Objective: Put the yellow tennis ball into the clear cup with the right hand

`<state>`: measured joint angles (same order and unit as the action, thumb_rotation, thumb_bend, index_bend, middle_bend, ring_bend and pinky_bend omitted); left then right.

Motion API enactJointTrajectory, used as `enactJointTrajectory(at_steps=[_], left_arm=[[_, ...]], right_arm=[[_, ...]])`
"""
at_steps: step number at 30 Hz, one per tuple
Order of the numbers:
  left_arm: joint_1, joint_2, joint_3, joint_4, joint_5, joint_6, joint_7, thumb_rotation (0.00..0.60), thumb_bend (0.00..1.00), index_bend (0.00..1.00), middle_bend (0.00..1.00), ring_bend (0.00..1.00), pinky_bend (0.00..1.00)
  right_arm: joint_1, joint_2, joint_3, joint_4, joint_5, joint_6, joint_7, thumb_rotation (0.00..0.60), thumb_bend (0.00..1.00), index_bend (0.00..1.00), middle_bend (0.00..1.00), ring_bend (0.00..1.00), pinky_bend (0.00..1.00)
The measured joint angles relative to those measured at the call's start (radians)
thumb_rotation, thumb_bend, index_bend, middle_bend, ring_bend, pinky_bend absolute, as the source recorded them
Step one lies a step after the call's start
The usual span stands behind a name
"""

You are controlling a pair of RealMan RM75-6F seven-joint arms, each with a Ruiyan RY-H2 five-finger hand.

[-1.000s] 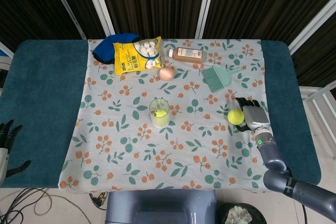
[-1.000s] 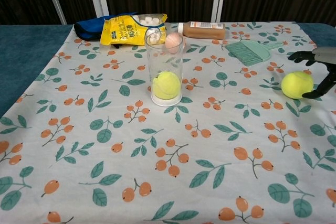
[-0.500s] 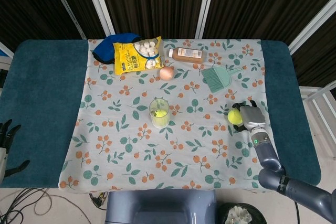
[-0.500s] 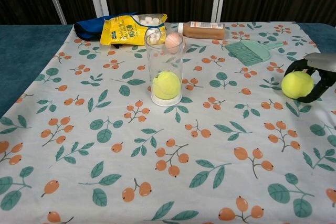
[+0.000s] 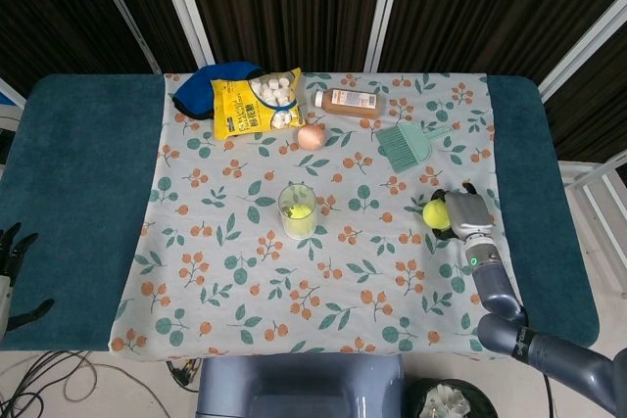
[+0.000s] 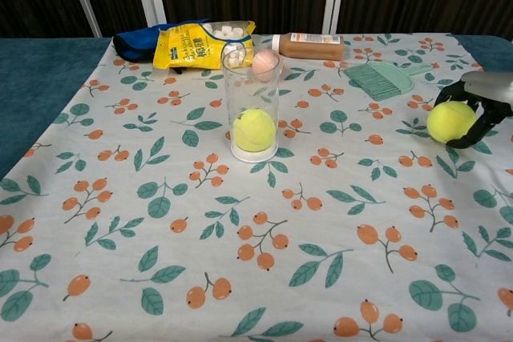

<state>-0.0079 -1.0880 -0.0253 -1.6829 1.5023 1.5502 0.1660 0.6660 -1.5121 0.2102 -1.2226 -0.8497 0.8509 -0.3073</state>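
A yellow tennis ball [image 5: 434, 212] [image 6: 450, 121] lies at the right side of the floral cloth. My right hand [image 5: 462, 213] [image 6: 483, 99] grips it, dark fingers curled around its top and far side. It looks still on the cloth. The clear cup [image 5: 297, 210] [image 6: 252, 112] stands upright at the cloth's middle, well left of that hand, with another yellow ball [image 6: 254, 130] at its bottom. My left hand [image 5: 12, 259] hovers over the table's near left part, fingers spread and holding nothing; the chest view does not show it.
Along the far side lie a yellow snack bag [image 5: 257, 102] on a blue cloth [image 5: 199, 86], a brown bottle [image 5: 348, 102] on its side and a peach egg-shaped thing [image 5: 311, 136]. A green dustpan brush [image 5: 407, 142] lies just beyond the right hand.
The right hand's fingers, spread beside the ball a second ago, have closed around it. The ball has shifted slightly towards the far side. The left hand has not moved.
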Motion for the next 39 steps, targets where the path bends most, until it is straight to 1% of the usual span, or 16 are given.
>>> enactJointTrajectory(at_steps=[4, 7, 12, 16, 18, 22, 27, 31, 35, 39], left_arm=[[0.001, 0.003, 0.000, -0.002, 0.000, 0.002, -0.004, 0.600, 0.00, 0.15, 0.00, 0.00, 0.06], [0.002, 0.005, -0.001, -0.003, -0.002, 0.003, -0.008, 0.600, 0.00, 0.15, 0.00, 0.00, 0.06], [0.004, 0.011, -0.004, -0.003, -0.009, 0.006, -0.021, 0.600, 0.00, 0.15, 0.00, 0.00, 0.06], [0.006, 0.015, -0.007, -0.003, -0.012, 0.010, -0.032, 0.600, 0.00, 0.14, 0.00, 0.00, 0.06], [0.007, 0.016, -0.007, -0.003, -0.011, 0.011, -0.036, 0.600, 0.00, 0.14, 0.00, 0.00, 0.06], [0.007, 0.017, -0.005, -0.003, -0.016, 0.005, -0.035, 0.600, 0.00, 0.14, 0.00, 0.00, 0.06], [0.006, 0.019, -0.007, -0.005, -0.020, 0.002, -0.034, 0.600, 0.00, 0.14, 0.00, 0.00, 0.06], [0.004, 0.020, -0.008, -0.004, -0.024, -0.002, -0.039, 0.600, 0.00, 0.14, 0.00, 0.00, 0.06], [0.006, 0.024, -0.010, -0.003, -0.026, 0.003, -0.048, 0.600, 0.00, 0.14, 0.00, 0.00, 0.06], [0.007, 0.025, -0.012, -0.001, -0.033, 0.000, -0.057, 0.600, 0.00, 0.14, 0.00, 0.00, 0.06]], right_arm=[[0.000, 0.035, 0.010, -0.052, -0.009, 0.015, -0.001, 0.600, 0.34, 0.50, 0.42, 0.48, 0.11], [0.002, 0.074, 0.020, -0.110, -0.016, 0.027, -0.009, 0.600, 0.34, 0.50, 0.42, 0.48, 0.11], [0.023, 0.166, 0.055, -0.243, -0.006, 0.043, -0.052, 0.600, 0.34, 0.50, 0.42, 0.48, 0.11], [0.059, 0.242, 0.100, -0.361, 0.037, 0.047, -0.098, 0.600, 0.34, 0.50, 0.42, 0.47, 0.11], [0.088, 0.281, 0.128, -0.423, 0.075, 0.049, -0.131, 0.600, 0.34, 0.50, 0.42, 0.46, 0.11], [0.156, 0.325, 0.168, -0.501, 0.155, 0.062, -0.206, 0.600, 0.34, 0.50, 0.42, 0.45, 0.11], [0.247, 0.329, 0.201, -0.551, 0.264, 0.085, -0.274, 0.600, 0.34, 0.50, 0.42, 0.45, 0.11], [0.317, 0.300, 0.213, -0.570, 0.344, 0.105, -0.317, 0.600, 0.34, 0.50, 0.42, 0.45, 0.11], [0.383, 0.242, 0.219, -0.583, 0.409, 0.127, -0.343, 0.600, 0.34, 0.50, 0.42, 0.45, 0.11], [0.435, 0.183, 0.218, -0.583, 0.429, 0.153, -0.361, 0.600, 0.34, 0.50, 0.42, 0.45, 0.11]])
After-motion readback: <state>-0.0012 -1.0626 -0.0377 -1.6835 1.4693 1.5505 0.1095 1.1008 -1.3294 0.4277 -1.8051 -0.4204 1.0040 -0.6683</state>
